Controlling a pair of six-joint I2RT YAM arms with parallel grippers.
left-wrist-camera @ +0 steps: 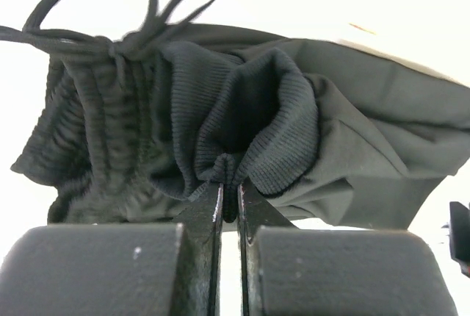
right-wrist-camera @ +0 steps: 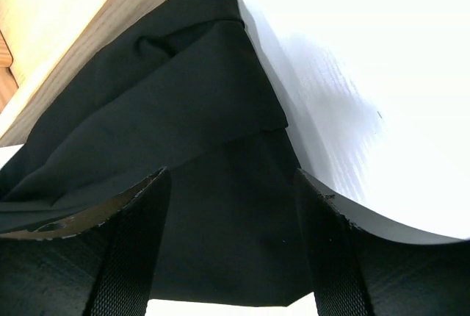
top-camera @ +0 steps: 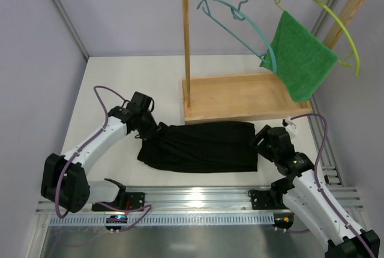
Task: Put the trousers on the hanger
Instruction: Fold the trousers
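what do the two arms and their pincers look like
Both arms, left arm and right arm, have white links with bulky black joints and a purplish-grey cable looping alongside. The left pincer has thin black fingers on blocky black mounts; the right pincer has broad black curved fingers with ribbed inner faces.

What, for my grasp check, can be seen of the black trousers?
The trousers are plain black soft fabric, folded and bunched flat on the white table, beside the wooden base. At their left end a ribbed waistband with tied drawstring shows, where the left gripper is shut on a ribbed fold. The right gripper stands open astride the other end.
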